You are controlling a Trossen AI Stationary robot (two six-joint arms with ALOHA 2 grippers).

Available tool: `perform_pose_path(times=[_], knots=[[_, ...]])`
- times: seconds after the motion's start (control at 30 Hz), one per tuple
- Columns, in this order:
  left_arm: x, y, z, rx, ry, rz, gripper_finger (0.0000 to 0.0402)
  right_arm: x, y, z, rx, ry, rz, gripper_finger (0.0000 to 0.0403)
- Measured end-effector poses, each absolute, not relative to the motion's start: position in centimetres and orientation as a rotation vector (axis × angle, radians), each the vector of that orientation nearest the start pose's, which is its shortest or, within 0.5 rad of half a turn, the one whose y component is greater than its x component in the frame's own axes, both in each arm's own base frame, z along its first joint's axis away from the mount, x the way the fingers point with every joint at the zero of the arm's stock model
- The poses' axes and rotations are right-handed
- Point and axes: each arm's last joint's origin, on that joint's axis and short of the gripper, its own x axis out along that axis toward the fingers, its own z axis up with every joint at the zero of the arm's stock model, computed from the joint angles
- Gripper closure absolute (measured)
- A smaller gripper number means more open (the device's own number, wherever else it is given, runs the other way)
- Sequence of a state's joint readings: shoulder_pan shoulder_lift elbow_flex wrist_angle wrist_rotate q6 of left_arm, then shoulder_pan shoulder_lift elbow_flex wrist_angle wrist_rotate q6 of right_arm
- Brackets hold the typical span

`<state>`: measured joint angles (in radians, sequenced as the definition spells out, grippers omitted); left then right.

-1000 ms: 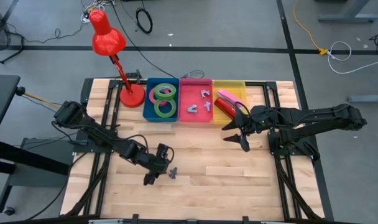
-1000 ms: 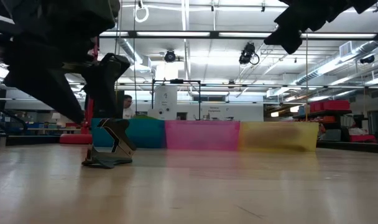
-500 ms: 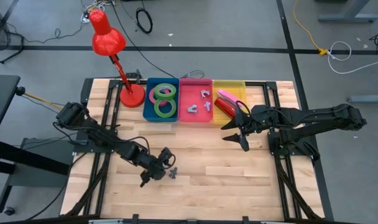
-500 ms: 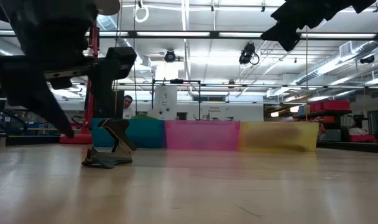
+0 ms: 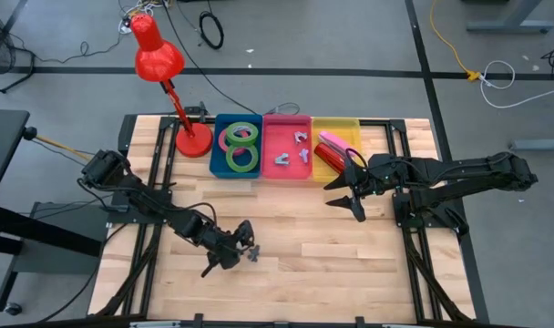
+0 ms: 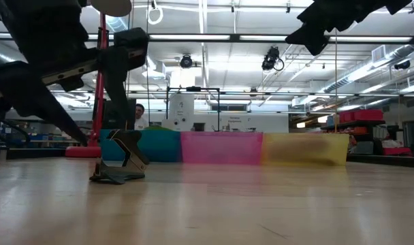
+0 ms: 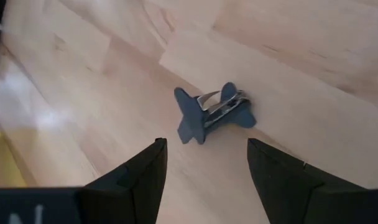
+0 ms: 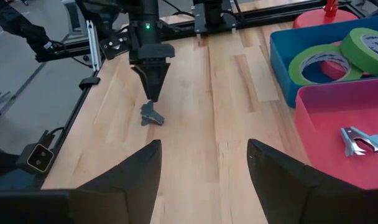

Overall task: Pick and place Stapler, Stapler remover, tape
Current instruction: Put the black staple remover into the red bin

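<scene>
Left wrist view: stapler remover [image 7: 212, 114] flat on table [image 7: 313, 74], long axis diagonal

Blue bin [image 5: 220, 164]: green and red tape [image 5: 243, 158]. Pink bin [image 5: 286, 123]: grey staple removers [image 5: 292, 155]. Yellow bin [image 5: 350, 128]. Red lamp [image 5: 159, 59].

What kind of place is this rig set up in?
Likely a robotics lab or workshop: a concrete floor strewn with cables, and an open hall with ceiling strip lights behind the wooden table.

A robotics lab in an open industrial hall. Fluorescent ceiling strips [image 6: 193, 37] run overhead; cables [image 5: 210, 29] trail across the grey floor [image 5: 350, 55].
</scene>
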<state>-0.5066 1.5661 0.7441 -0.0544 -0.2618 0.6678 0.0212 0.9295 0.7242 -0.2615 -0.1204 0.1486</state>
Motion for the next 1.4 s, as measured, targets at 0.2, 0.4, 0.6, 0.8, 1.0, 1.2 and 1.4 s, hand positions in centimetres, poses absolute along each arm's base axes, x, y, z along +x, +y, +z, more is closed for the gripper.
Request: perform_pose_path(times=[0.2,0.4,0.6,0.8,1.0,1.2,1.4], knots=[[26.05,-13.62,15.81,1.046,0.662,-0.514,0.0177,20.02,0.77,28.04,0.165,0.476,0.105,0.0168],[26.12,-13.62,15.86,1.07,0.649,-0.521,0.0177,20.02,0.77,28.04,0.165,0.476,0.105,0.0168],[26.52,-13.85,15.29,1.1,0.631,-0.534,0.0177,20.02,0.77,28.04,0.162,0.476,0.105,0.0168],[26.7,-13.87,14.95,1.122,0.635,-0.521,0.0178,20.02,0.77,28.04,0.162,0.476,0.105,0.0168],[26.69,-13.88,14.94,1.122,0.635,-0.521,0.0215,20.02,0.78,28.05,0.162,0.475,0.106,0.0168],[26.69,-13.88,14.94,1.121,0.635,-0.522,0.0273,20.02,0.77,28.05,0.161,0.475,0.106,0.0168],[26.68,-13.9,14.94,1.121,0.634,-0.522,0.0304,20.02,0.77,28.05,0.161,0.475,0.106,0.0168]])
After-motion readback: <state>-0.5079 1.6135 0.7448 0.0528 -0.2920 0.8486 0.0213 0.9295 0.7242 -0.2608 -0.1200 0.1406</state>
